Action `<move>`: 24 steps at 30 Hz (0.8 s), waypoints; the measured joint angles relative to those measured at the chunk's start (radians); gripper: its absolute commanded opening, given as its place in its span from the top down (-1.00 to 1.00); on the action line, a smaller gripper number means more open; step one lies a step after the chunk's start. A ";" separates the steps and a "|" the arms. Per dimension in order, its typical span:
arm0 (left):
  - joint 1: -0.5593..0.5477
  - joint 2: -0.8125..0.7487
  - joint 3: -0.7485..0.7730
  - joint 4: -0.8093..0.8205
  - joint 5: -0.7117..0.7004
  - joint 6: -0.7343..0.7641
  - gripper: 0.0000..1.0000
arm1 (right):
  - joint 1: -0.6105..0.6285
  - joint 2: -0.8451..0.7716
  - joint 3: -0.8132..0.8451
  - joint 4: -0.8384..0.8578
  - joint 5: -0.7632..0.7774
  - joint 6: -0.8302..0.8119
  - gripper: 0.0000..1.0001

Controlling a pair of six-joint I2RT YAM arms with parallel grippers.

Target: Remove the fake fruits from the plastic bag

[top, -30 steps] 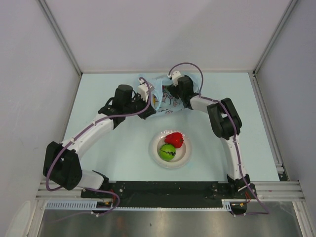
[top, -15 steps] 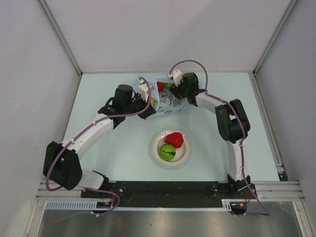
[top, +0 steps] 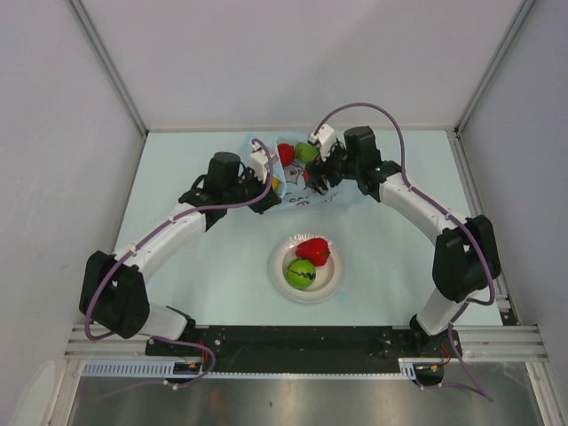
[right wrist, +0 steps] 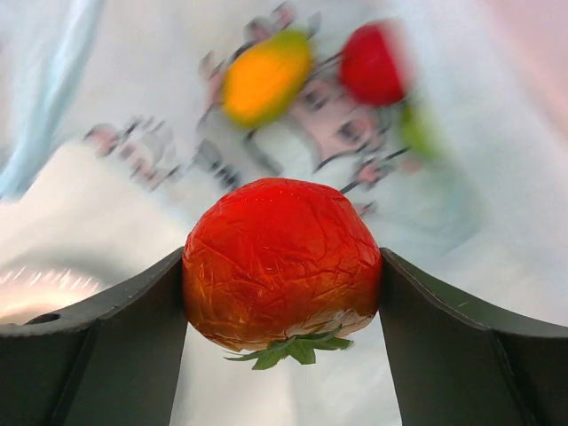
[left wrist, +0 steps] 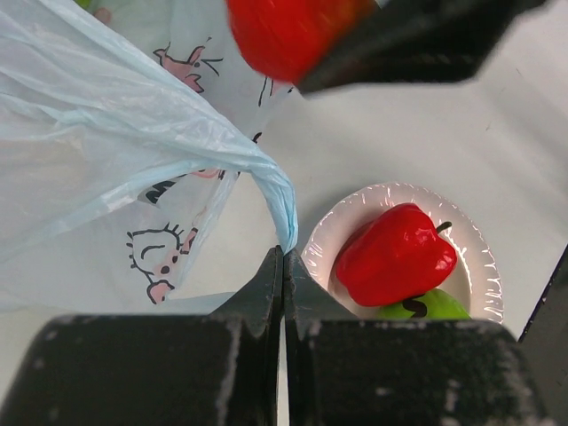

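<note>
Open table (top: 399, 266) separates the plate (top: 335, 282) from the plastic bag (top: 297, 197), hemmed by left arm (top: 169, 232) and right arm (top: 417, 200).

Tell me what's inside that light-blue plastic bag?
The plastic bag shows a red fruit, a green fruit and a yellow-orange fruit. Anything under its crinkled folds is hidden.

You're looking at a robot lab cell: plain white panels (top: 293, 62) box in your pale desk (top: 231, 284) on three sides, an aluminium rail (top: 497, 337) lines its near edge, and the left arm (top: 169, 231) and right arm (top: 417, 204) are bolted there.
</note>
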 measured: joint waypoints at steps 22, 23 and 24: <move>-0.013 0.011 -0.021 0.034 0.001 -0.023 0.99 | 0.137 -0.542 -0.581 -0.378 -0.221 -0.573 0.28; -0.016 0.014 -0.021 0.034 0.001 -0.026 0.99 | 0.140 -0.546 -0.591 -0.377 -0.221 -0.583 0.28; -0.019 0.020 -0.021 0.033 0.002 -0.027 0.99 | 0.143 -0.549 -0.602 -0.377 -0.221 -0.592 0.28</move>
